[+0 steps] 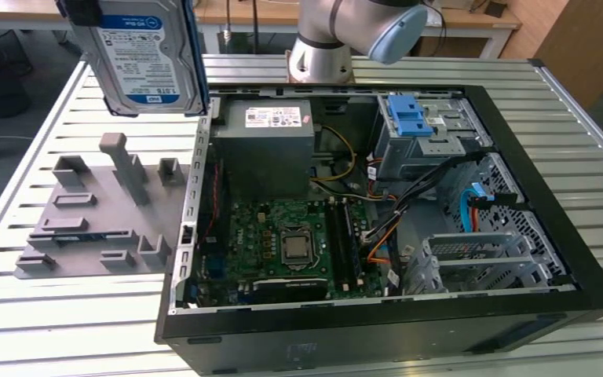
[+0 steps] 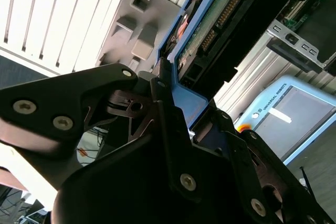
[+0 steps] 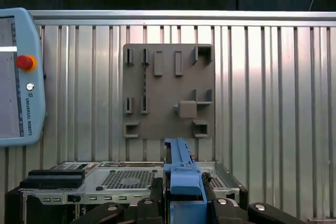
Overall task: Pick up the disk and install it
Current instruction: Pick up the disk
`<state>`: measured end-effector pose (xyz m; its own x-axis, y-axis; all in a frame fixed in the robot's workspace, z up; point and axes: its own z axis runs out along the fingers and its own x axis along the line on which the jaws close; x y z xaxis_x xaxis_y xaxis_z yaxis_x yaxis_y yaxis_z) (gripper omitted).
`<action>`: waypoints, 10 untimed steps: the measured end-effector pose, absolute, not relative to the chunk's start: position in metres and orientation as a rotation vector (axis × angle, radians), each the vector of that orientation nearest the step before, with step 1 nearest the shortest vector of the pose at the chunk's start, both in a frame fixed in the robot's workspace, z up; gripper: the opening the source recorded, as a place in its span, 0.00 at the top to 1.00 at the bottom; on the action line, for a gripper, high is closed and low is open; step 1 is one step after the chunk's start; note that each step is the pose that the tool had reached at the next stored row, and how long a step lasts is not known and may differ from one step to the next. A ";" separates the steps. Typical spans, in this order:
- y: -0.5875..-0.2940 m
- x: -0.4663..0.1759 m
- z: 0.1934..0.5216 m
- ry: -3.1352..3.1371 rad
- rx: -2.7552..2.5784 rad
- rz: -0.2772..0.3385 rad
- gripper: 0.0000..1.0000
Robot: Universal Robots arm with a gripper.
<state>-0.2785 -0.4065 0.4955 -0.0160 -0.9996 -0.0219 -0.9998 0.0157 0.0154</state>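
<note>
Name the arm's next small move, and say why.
Probably carry the disk toward the exterior view's right, over the open case. The hand grips it in the air, and it hangs at the exterior view's left of the case, not yet inside.

The slatted metal tabletop (image 1: 60,330) is carrying an open computer case (image 1: 385,349) lying on its side; a grey fixture plate (image 1: 103,212) is sitting just beside it.
</note>
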 end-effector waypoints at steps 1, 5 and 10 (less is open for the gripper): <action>-0.407 -0.277 0.495 2.235 -2.200 0.041 0.64; -0.410 -0.270 0.495 2.235 -2.200 0.041 0.64; -0.413 -0.262 0.495 2.235 -2.200 0.042 0.64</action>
